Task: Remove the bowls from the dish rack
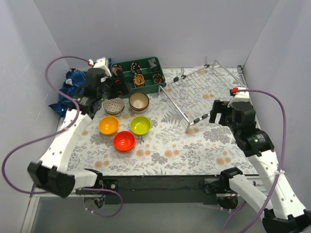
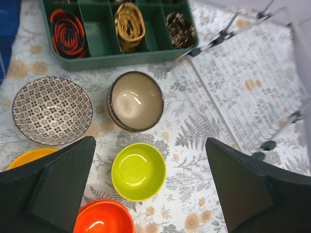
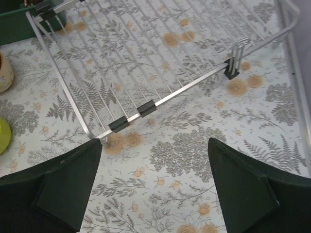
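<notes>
The silver wire dish rack (image 1: pixel 199 90) lies at the back right with no bowls in it; its bars also show in the right wrist view (image 3: pixel 146 53) and the left wrist view (image 2: pixel 252 73). Five bowls or bowl stacks stand on the floral cloth at the left: white dotted-pattern (image 1: pixel 113 105) (image 2: pixel 52 110), beige (image 1: pixel 139 101) (image 2: pixel 135 101), yellow-orange (image 1: pixel 108 125) (image 2: pixel 24 155), lime green (image 1: pixel 140 125) (image 2: pixel 139 171) and red-orange (image 1: pixel 124 141) (image 2: pixel 103 218). My left gripper (image 1: pixel 108 91) (image 2: pixel 150 194) is open and empty above the bowls. My right gripper (image 1: pixel 216 114) (image 3: pixel 153 189) is open and empty beside the rack's near corner.
A green compartment tray (image 1: pixel 137 74) (image 2: pixel 97 48) with small items stands at the back, touching the rack's left corner. A blue cloth (image 1: pixel 65 92) lies at the far left. White walls close in the back and both sides.
</notes>
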Tool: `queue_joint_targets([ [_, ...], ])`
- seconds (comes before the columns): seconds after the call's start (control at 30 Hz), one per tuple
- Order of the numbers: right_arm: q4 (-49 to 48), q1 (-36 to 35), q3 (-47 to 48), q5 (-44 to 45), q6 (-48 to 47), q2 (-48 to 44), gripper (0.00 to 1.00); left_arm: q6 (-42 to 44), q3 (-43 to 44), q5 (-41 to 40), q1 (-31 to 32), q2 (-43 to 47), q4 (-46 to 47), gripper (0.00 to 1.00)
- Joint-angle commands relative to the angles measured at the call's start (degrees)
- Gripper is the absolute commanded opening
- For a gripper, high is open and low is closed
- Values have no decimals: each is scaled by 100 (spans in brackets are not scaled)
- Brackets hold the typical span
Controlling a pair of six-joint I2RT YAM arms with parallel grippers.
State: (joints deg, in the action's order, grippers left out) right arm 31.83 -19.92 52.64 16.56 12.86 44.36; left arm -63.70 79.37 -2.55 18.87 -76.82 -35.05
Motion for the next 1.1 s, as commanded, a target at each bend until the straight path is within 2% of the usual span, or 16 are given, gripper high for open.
queue_joint_targets([
  [0.0,358,24,396,927,-302,-550,99,69,-466,-246,2,1395,-503,98],
  [0.17,762,24,475,1008,-363,-1420,99,-502,-1212,-965,2,2722,-872,98],
  [0.2,832,32,475,990,-381,-1560,99,-599,-1440,-1080,11,3212,-924,98],
  [0.33,1131,24,466,884,-583,-2368,99,-950,-1688,-1178,11,4373,-1171,98],
  [0.43,1570,24,668,744,-609,-2659,99,-890,-1697,-968,11,4989,-1373,98],
  [0.53,1756,24,642,612,-645,-3054,99,-801,-1723,-967,11,5308,-1654,98],
  [0.77,2090,6,730,199,-478,-3618,99,-1408,-1671,-1160,11,5967,-2698,98],
  [1.07,2116,-20,721,155,-425,-3900,99,-1698,-1847,-1187,11,6398,-3121,98],
])
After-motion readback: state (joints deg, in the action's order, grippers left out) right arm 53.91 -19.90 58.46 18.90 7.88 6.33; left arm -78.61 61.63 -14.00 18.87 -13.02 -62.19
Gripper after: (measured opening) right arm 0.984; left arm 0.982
